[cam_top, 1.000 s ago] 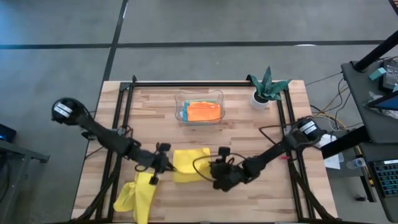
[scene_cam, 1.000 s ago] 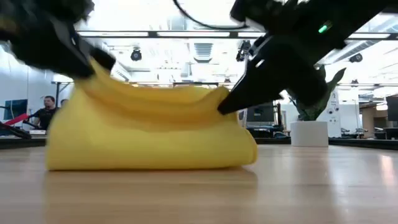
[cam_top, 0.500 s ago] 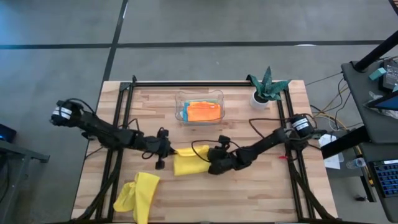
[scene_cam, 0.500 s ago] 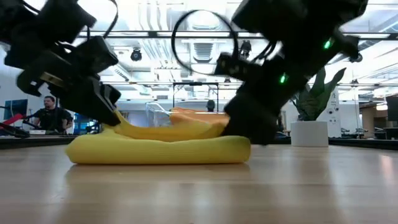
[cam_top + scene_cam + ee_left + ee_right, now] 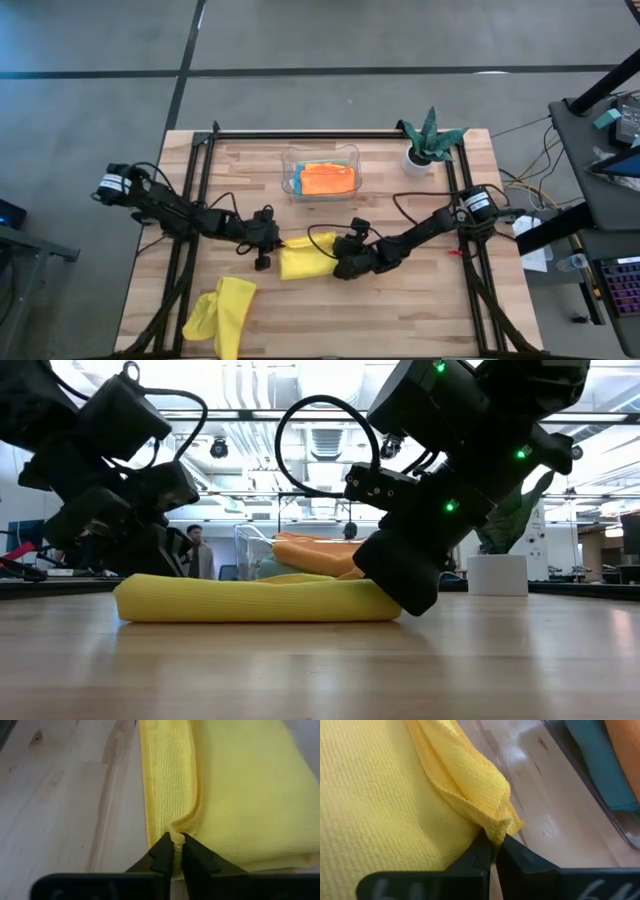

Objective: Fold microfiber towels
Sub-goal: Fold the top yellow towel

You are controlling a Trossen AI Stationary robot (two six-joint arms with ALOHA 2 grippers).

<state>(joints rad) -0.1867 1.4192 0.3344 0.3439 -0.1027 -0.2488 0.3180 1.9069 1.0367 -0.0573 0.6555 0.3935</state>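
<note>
A folded yellow microfiber towel (image 5: 303,261) is seen lying flat just below the middle of the high view, on the wooden table (image 5: 420,300). Its left edge is pinched by the left gripper (image 5: 270,247), whose jaws are closed on a small pucker of the yellow cloth, as shown in the left wrist view (image 5: 175,840). Its right corner is pinched by the right gripper (image 5: 338,262), whose jaws are likewise closed on a bunched edge of the same towel (image 5: 492,832). In the low view the towel (image 5: 250,600) is seen as a low, flat pad on the tabletop between the two grippers.

A second yellow towel (image 5: 222,316) lies crumpled at the lower left of the high view, well apart from the first. Above the middle, a clear plastic tray (image 5: 290,160) is seen holding an orange towel (image 5: 327,179) on top, with a turquoise blue towel (image 5: 294,184) showing at its left edge; four towels can be counted in all.

One small green plant in a white pot (image 5: 419,160) stands at the upper right of the table. The table is of pale wood planks with a black frame along its edges. Around it a grey floor is seen, and a desk with cables at the far right. In the low view a person (image 5: 198,550) stands in the lit room behind the table.
</note>
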